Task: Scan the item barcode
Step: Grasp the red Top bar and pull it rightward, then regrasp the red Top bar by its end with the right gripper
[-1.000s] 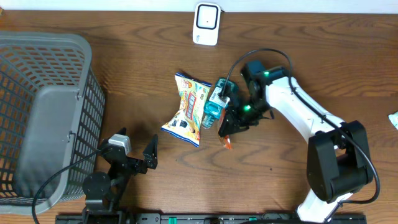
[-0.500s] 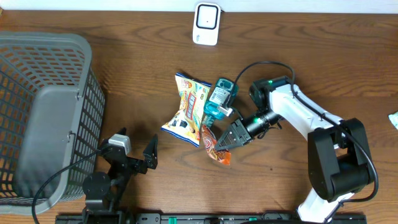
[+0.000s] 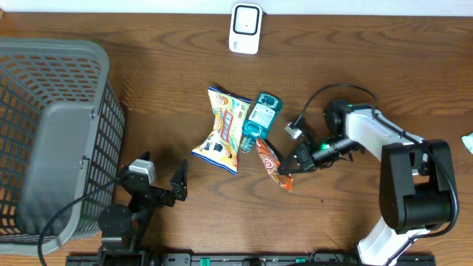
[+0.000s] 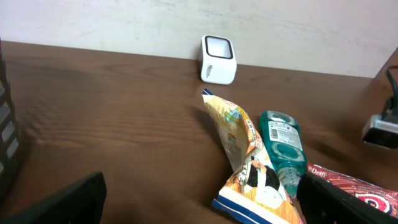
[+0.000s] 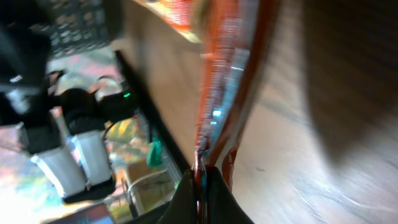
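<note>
We see the right end effector (image 3: 287, 168) clamped fully shut on one edge of the red snack packet (image 3: 266, 154) — whether the packet rests on the worktop (image 3: 355, 66) or is lifted, we cannot tell. It lies just right of the teal bottle (image 3: 260, 117) and the yellow chip bag (image 3: 222, 129), well apart from the white scanner (image 3: 245, 28) at the far edge. The left end effector (image 3: 164, 171) is spread wide, gripping nothing, near the grey basket (image 3: 52, 89).

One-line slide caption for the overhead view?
Right tool pinches the orange snack packet near the teal bottle; left tool sits open beside the basket.
</note>
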Tool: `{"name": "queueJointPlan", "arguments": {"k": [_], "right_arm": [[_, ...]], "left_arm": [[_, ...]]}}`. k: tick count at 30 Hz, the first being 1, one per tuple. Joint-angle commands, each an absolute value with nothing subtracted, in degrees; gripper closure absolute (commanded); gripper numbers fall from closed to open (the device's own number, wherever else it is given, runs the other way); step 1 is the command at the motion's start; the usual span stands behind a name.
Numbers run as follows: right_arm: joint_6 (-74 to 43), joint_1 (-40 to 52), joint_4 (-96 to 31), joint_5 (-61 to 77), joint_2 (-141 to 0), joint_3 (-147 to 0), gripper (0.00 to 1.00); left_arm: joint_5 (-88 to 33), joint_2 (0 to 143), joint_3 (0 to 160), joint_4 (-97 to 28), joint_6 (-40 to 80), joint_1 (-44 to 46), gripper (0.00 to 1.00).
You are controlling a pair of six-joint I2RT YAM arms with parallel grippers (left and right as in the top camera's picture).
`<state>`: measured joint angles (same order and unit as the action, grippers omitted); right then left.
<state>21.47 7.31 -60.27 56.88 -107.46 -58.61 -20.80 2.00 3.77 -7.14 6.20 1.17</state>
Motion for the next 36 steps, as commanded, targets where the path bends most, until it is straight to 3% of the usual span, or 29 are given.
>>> {"name": "queueJointPlan", "arguments": {"k": [1, 4, 7, 12, 15, 22, 30, 36], "right_arm": [[12.8, 5.7, -58.7, 49.5, -107.6, -56.8, 0.99], [5.5, 5.3, -57.2, 41.1, -107.6, -56.2, 0.98], [-3.8, 5.3, -56.0, 29.8, -107.6, -56.2, 0.91], [-7.3, 5.3, -52.6, 25.0, -107.6, -56.8, 0.66], [-7.7, 5.3, -52.5, 24.9, -107.3, -58.8, 0.59], [-7.7, 7.8, -54.5, 22.3, -100.1, -62.1, 0.54], [-14.4, 22.8, -53.2, 1.6, -94.2, -61.5, 0.41], [-15.8, 30.7, -46.9, -1.6, -96.5, -58.4, 0.46]], "left_arm": [[-20.9, 1.8, 2.7, -8.4, 6.5, 1.0, 0.02], [-20.9, 1.8, 2.7, -8.4, 6.5, 1.0, 0.02], [-20.9, 1.8, 2.7, -8.4, 6.5, 1.0, 0.02], [-20.9, 1.8, 2.7, -8.4, 6.5, 1.0, 0.02], [-20.9, 1.8, 2.7, -8.4, 6.5, 1.0, 0.02], [-20.9, 1.8, 2.7, -8.4, 6.5, 1.0, 0.02], [-20.9, 1.8, 2.7, -8.4, 6.5, 1.0, 0.02], [-20.9, 1.8, 2.7, -8.4, 6.5, 1.0, 0.02]]}}
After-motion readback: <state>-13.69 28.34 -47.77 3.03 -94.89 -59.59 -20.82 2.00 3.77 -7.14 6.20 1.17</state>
